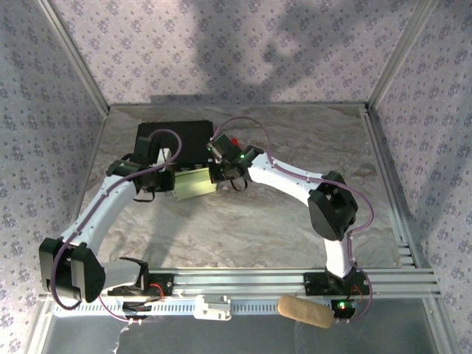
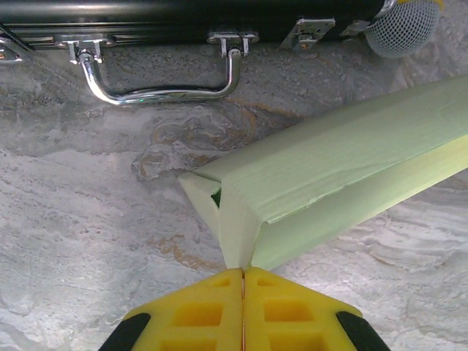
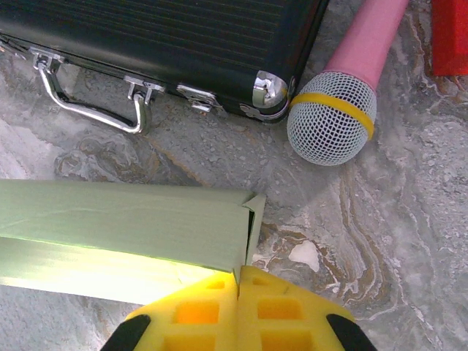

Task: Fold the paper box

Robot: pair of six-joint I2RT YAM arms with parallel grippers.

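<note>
- I am seeing the paper box (image 1: 195,183) held up off the bench as a long, partly formed sleeve, just in front of the black case (image 1: 173,136) and apart from it.
- The left end effector (image 2: 243,272) is closed, its yellow pads (image 2: 197,314) pressed together on the tip of the end flap at the sleeve's left end.
- The right end effector (image 3: 238,272) is likewise closed, pinching the lower corner of the card at the sleeve's right end.
- I am judging that the two pinches, one at each end, are steadying the sleeve so that an end flap can be turned in; the left end is showing an open gap behind its flap.
- The case handle (image 2: 161,91) is lying flat on the bench (image 1: 243,228) between case and box, narrowing the room for any push away from the arms.
- A pink microphone (image 3: 333,117) is resting just beyond the box's right end, beside the case corner, with a red item (image 3: 450,36) further off; both are crowding any outward swing of the right arm.
</note>
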